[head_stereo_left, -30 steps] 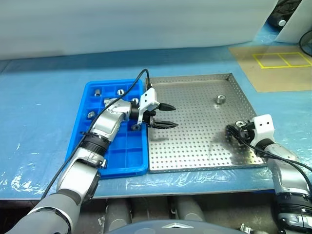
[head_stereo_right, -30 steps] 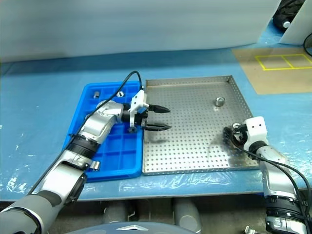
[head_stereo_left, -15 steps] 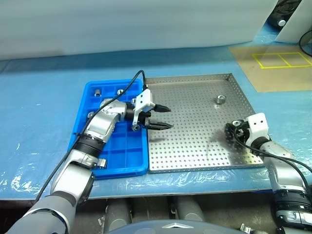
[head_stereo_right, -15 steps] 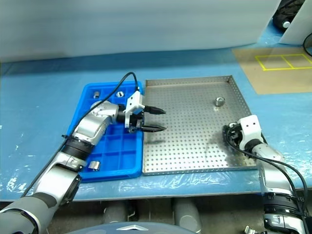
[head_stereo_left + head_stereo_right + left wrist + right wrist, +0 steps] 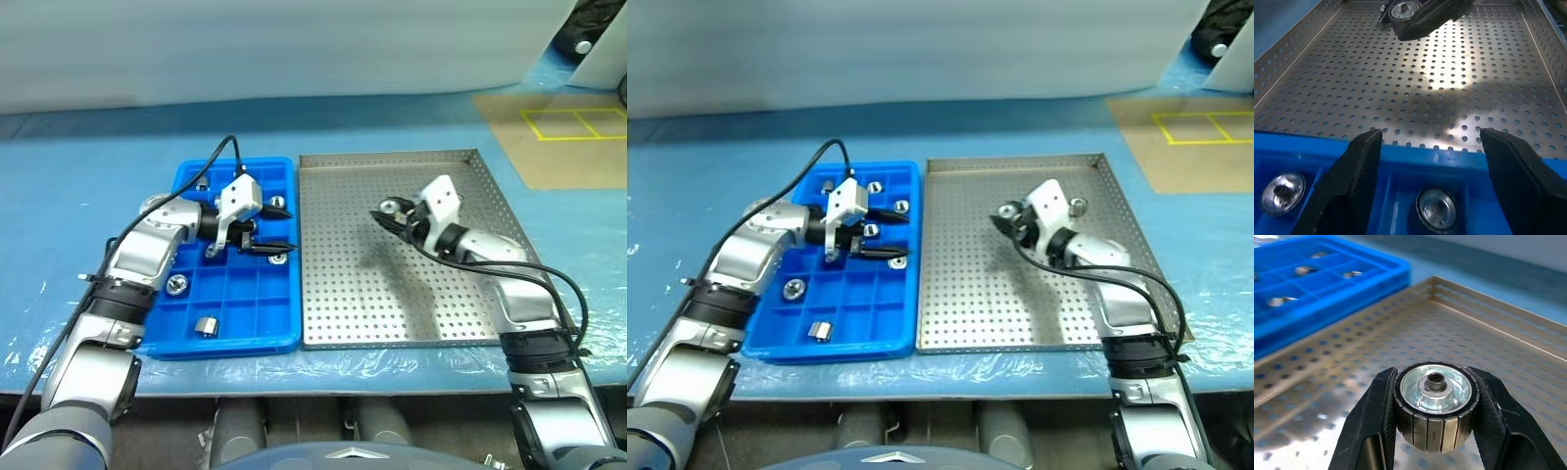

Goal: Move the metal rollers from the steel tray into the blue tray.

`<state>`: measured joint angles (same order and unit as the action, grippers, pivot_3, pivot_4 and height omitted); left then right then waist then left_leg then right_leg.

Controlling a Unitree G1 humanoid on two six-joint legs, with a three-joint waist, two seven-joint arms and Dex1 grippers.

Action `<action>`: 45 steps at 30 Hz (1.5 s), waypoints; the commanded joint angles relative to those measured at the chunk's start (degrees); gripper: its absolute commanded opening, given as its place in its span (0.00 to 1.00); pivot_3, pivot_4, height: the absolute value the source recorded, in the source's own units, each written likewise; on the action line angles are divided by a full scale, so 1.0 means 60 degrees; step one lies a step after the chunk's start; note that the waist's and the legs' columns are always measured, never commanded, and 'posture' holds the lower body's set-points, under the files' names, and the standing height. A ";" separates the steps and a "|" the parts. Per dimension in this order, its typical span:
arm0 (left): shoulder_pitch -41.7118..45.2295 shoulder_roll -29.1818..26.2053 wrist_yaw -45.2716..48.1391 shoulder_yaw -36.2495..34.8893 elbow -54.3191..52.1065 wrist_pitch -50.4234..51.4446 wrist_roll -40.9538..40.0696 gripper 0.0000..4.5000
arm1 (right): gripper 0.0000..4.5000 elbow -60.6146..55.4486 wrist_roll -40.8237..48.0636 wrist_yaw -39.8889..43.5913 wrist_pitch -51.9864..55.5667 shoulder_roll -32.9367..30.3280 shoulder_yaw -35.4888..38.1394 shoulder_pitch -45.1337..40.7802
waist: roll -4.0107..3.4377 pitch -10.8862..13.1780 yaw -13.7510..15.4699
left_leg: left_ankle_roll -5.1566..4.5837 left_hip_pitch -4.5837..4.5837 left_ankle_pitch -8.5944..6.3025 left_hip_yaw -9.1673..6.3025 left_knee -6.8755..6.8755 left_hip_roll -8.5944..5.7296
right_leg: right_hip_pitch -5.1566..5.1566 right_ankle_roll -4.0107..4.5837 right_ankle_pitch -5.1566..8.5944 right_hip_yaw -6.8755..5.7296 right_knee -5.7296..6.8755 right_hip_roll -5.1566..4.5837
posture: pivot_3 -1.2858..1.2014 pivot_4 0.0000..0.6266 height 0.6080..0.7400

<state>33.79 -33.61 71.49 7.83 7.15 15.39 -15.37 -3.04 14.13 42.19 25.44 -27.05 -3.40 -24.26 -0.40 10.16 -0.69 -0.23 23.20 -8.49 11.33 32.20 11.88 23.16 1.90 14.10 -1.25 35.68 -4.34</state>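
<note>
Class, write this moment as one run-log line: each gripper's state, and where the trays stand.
right gripper: shut on metal roller, above steel tray | left gripper: open, empty, over blue tray | another roller in steel tray

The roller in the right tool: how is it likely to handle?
The roller looks like solid ribbed metal, so probably rigid and heavy for its size. The right tool pinches its curved side, so it might slip. Set on that side, it would likely roll.
</note>
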 commanded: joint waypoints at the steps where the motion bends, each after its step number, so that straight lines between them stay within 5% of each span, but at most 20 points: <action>1: -0.0596 -0.0465 -0.0296 -0.0525 -0.1228 0.0436 -0.0321 0.75 | 0.37 -0.0129 0.0419 0.0756 0.0131 0.0143 -0.0402 -0.0431 | 0.0000 0.0000 0.0171 | 0.0002 0.0000 -0.0001 0.0000 -0.0003 -0.0001 | 0.0000 0.0000 0.0000 -0.0002 0.0001 -0.0002 | 0.49 0.24 1.00; 11: -0.2981 -0.1621 -0.1650 -0.2143 -0.4027 0.1947 -0.1133 0.75 | 0.37 0.1389 0.0344 0.2665 -0.0422 0.0822 -0.1587 -0.1958 | 0.0003 0.0002 0.0841 | 0.0053 -0.0007 0.0006 -0.0024 -0.0007 0.0003 | 0.0005 0.0002 -0.0001 -0.0010 0.0019 -0.0010 | 0.59 0.24 1.00; 24: -0.4457 -0.2433 -0.2530 -0.3770 -0.5008 0.2493 -0.1557 0.75 | 0.37 0.3577 -0.0177 0.4404 -0.1392 0.2097 -0.2642 -0.3091 | 0.0009 0.0001 0.1358 | 0.0071 0.0016 0.0016 -0.0046 -0.0021 0.0003 | 0.0023 0.0004 -0.0001 -0.0032 0.0013 -0.0005 | 0.64 0.24 1.00; 40: -0.5129 -0.2672 -0.2748 -0.3700 -0.5832 0.2823 -0.2094 0.75 | 0.37 0.4228 -0.0622 0.4866 -0.1778 0.2885 -0.3023 -0.3083 | 0.0012 0.0000 0.1582 | 0.0083 0.0021 0.0022 -0.0052 -0.0029 0.0007 | 0.0034 0.0004 -0.0001 -0.0031 0.0021 -0.0007 | 0.65 0.24 1.00; 45: -0.4778 -0.2624 -0.2742 -0.3366 -0.5604 0.2709 -0.2065 0.75 | 0.74 0.4163 -0.0577 0.4772 -0.1505 0.2817 -0.2872 -0.3147 | 0.0013 -0.0001 0.1582 | 0.0093 0.0014 0.0028 -0.0054 -0.0029 0.0007 | 0.0030 0.0004 -0.0002 -0.0029 0.0028 -0.0007 | 0.63 0.24 1.00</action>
<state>4.13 -49.15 55.06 -12.47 -25.87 32.31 -27.23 23.82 9.86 70.66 15.74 -10.25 -21.49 -42.69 -0.32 10.16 8.80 0.35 23.29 -8.30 11.00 32.02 11.92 23.34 1.92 14.08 -1.42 35.85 -4.38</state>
